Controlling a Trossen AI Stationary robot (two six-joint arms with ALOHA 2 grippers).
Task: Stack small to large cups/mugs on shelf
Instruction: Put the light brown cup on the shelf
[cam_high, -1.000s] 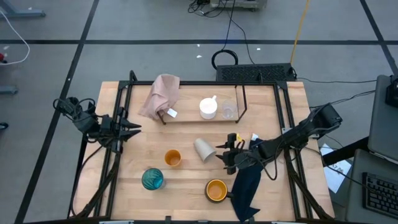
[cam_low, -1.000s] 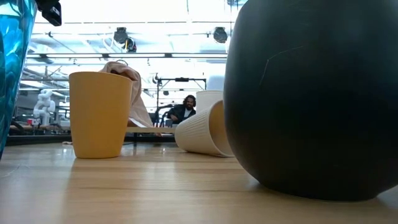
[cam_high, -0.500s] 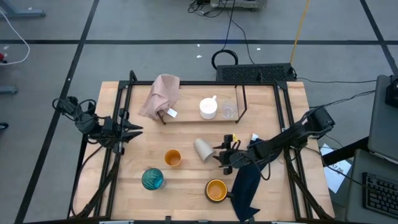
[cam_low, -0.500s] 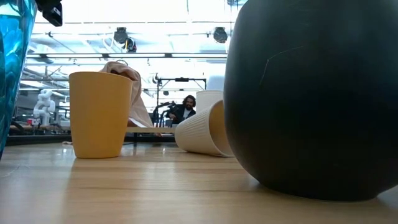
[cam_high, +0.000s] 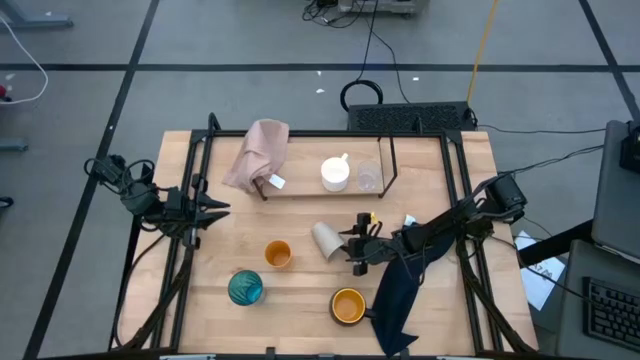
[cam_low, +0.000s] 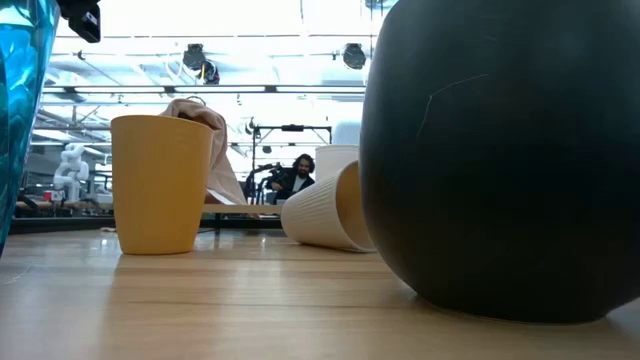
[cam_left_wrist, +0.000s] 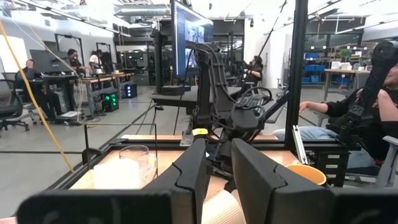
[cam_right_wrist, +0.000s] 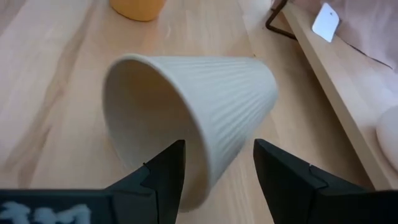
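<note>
The right gripper (cam_high: 352, 250), fingers open, lines up on the beige cup (cam_high: 327, 240) lying tipped near the counter's middle (left gripper (cam_high: 215, 209) waits half-closed and empty at the left edge); next, I judge, close on its rim.

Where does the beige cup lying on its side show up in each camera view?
High view: beige cup at table centre, just left of the right end effector.
Low view: centre, tipped over, beside the dark rounded thing.
Left wrist view: only a pale sliver between the fingers, possibly it.
Right wrist view: fills the middle, mouth toward the camera.
Shared landmark: the small orange cup.
</note>
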